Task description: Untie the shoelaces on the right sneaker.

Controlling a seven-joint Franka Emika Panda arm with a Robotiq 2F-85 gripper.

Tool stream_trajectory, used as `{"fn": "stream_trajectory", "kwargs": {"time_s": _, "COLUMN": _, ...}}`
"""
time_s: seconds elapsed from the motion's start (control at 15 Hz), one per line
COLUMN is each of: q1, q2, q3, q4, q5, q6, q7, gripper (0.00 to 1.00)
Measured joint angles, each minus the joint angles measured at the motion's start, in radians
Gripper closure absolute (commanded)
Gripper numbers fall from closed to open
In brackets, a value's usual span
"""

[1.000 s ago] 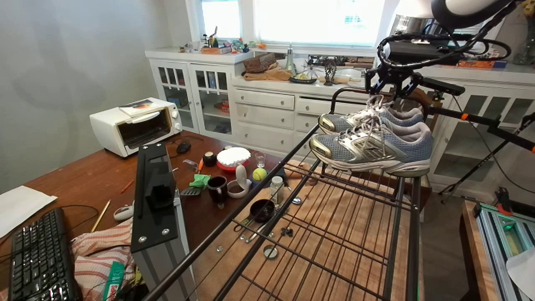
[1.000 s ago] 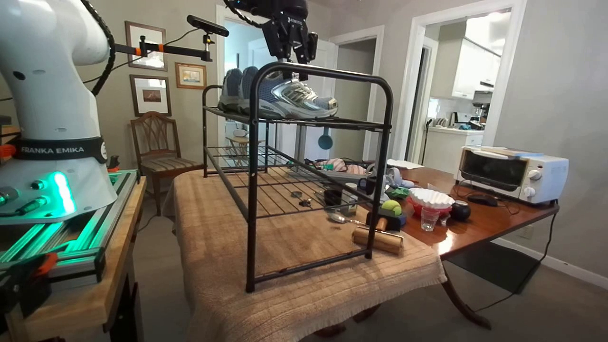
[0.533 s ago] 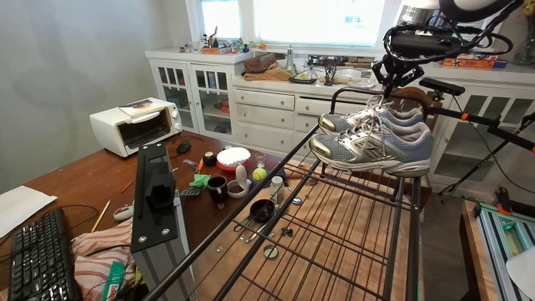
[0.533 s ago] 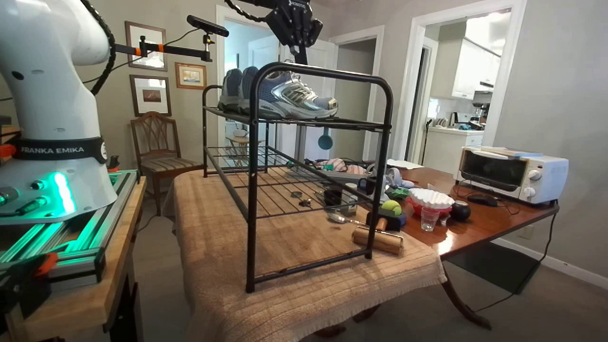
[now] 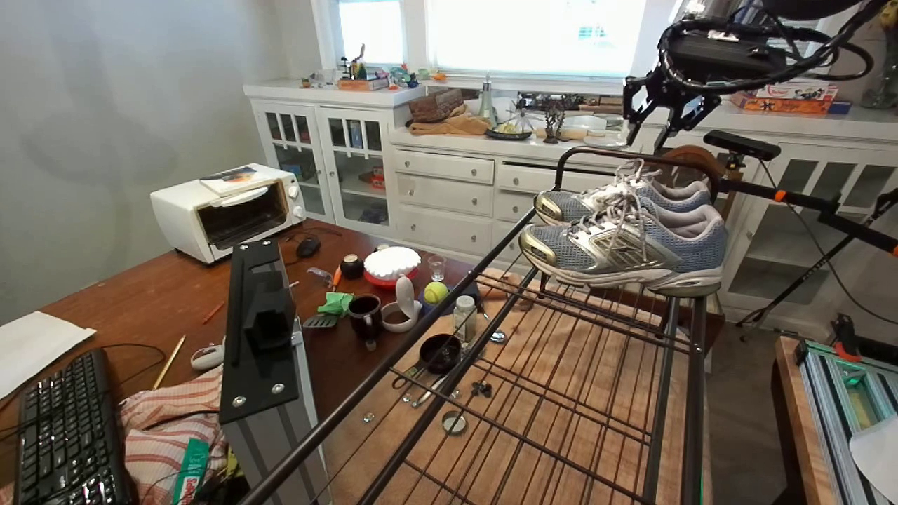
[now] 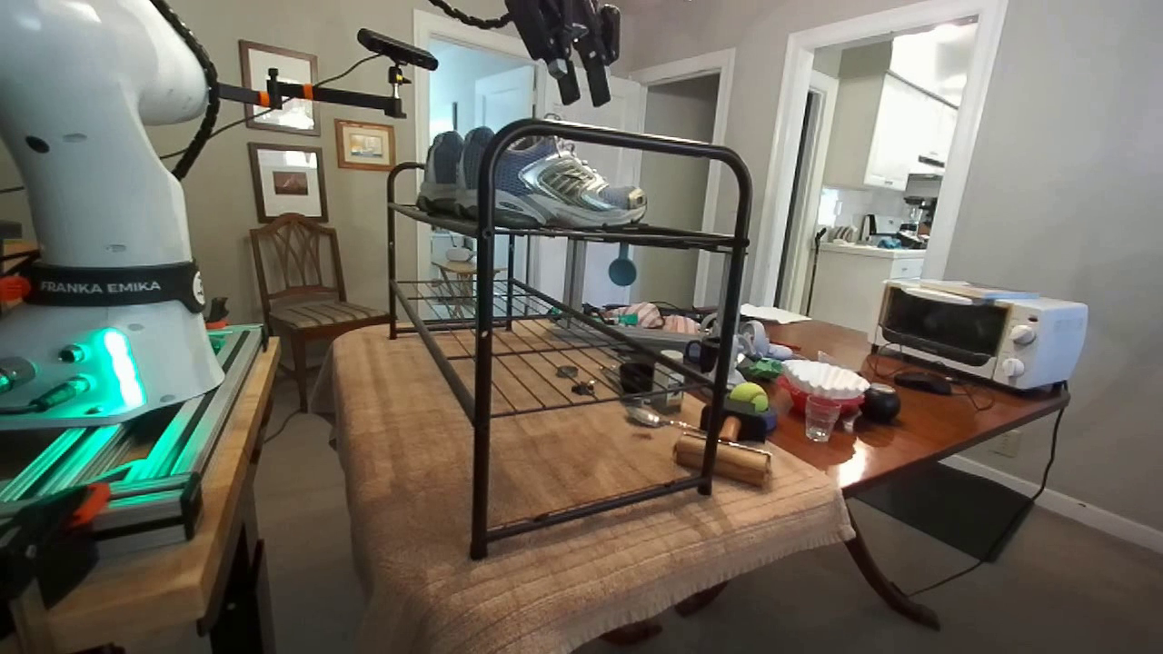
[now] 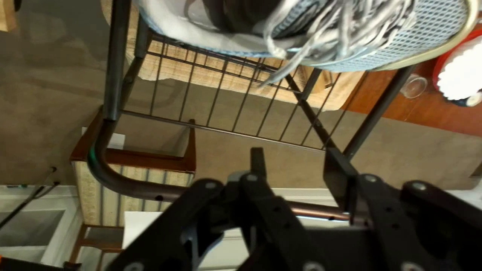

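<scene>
With claw (image 7: 295, 156) apart and empty, line up over dangling lace end (image 7: 283, 71), pinch only that, pull slowly, without dragging shoe (image 6: 561, 186).

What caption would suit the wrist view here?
On a wire rack, a sneaker with a lace end trailing past its side; the parted fingers hold nothing.
</scene>
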Motion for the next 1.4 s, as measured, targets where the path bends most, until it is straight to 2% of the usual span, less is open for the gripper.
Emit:
{"fn": "stream_trajectory", "kwargs": {"time_s": 0.2, "q1": 0.053, "q2": -0.019, "q3": -0.010, "q4": -0.021, "q5": 0.034, "q6": 0.076, "q7": -0.118, "gripper": 0.01}}
{"fn": "stream_trajectory", "kwargs": {"time_s": 0.53, "q1": 0.146, "q2": -0.063, "q3": -0.074, "q4": -0.068, "q5": 0.211, "q6": 0.141, "q7": -0.402, "gripper": 0.00}}
{"fn": "stream_trajectory", "kwargs": {"time_s": 0.8, "q1": 0.194, "q2": -0.112, "q3": -0.137, "q4": -0.101, "q5": 0.383, "q6": 0.110, "q7": -0.633, "gripper": 0.00}}
{"fn": "stream_trajectory", "kwargs": {"time_s": 1.07, "q1": 0.195, "q2": -0.132, "q3": -0.171, "q4": -0.117, "q5": 0.466, "q6": 0.065, "q7": -0.764, "gripper": 0.00}}
{"fn": "stream_trajectory", "kwargs": {"time_s": 1.4, "q1": 0.195, "q2": -0.124, "q3": -0.191, "q4": -0.128, "q5": 0.508, "q6": 0.064, "q7": -0.850, "gripper": 0.00}}
